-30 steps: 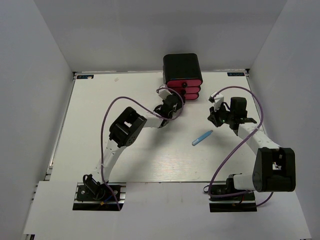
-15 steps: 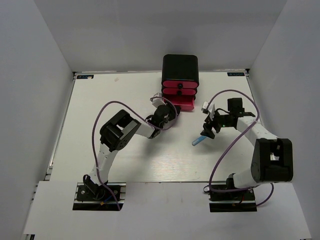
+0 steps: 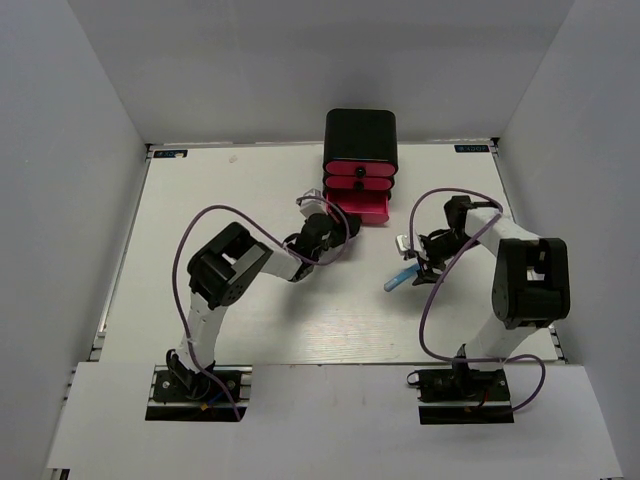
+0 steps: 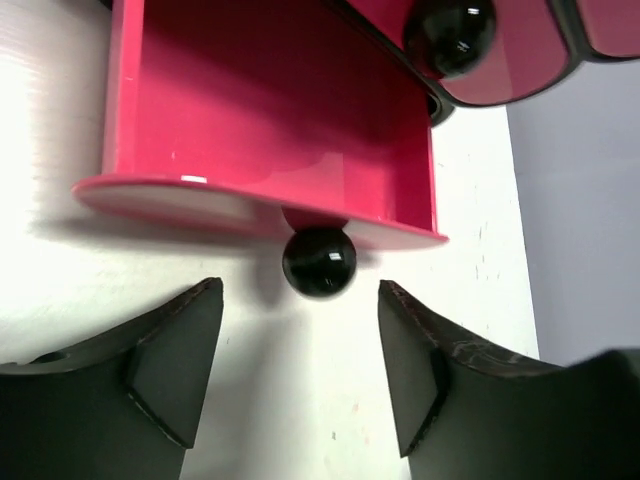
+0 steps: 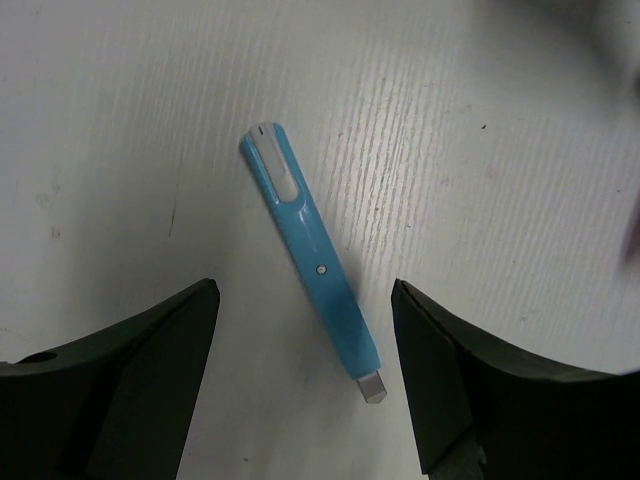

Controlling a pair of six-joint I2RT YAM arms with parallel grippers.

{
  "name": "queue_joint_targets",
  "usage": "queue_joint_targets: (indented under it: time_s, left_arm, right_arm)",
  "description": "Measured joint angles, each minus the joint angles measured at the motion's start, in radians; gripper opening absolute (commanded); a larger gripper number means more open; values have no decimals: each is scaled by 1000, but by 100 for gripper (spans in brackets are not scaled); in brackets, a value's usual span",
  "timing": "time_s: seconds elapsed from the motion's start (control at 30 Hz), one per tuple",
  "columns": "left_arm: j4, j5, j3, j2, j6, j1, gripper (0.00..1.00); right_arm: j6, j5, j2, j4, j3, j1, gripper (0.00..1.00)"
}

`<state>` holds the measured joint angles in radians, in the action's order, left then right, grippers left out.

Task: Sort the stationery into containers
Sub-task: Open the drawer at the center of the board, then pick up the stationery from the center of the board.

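The containers are three pink drawers in a black box (image 3: 360,135) at the back of the table. The bottom drawer (image 3: 366,208) (image 4: 270,110) stands pulled out. Its black knob (image 4: 319,262) sits just beyond the tips of my left gripper (image 3: 322,226) (image 4: 299,300), which is open and touches nothing. A light-blue utility knife lies flat on the white table. My right gripper (image 3: 414,262) (image 5: 305,290) hovers over it, open, one finger on each side of the knife's lower half. No other stationery is in view.
The two upper drawers are shut; the middle one's knob (image 4: 450,35) shows above the open drawer. Purple cables loop over both arms (image 3: 215,215). Grey walls close in the white table (image 3: 200,200) on three sides.
The left gripper pulled the bottom drawer out toward me, then let go of the knob and opened. The right gripper opened and moved back and down to hover over the utility knife.
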<state>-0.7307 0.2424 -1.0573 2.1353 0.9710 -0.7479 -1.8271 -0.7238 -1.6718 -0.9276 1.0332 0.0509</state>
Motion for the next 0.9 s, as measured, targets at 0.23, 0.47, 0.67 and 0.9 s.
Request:
queue_joint_targets:
  time_s: [0.23,0.47,0.67,0.9]
  left_arm:
    - [13,-12,113,-139,-39,0,74]
    - [23,-40,290,-364,-89,0,75]
    - [82,-38,477,-636,-127,0,75]
    - [173,23,644,-897,-148,0,76]
  right_arm:
    - [-113,70,-80,-43,74,14,73]
    - [-139,130,-153,-55,121,41,66]
    - [-143,169,-188,-72,124,59,47]
    - [-116,178,-187,-65,125,76,0]
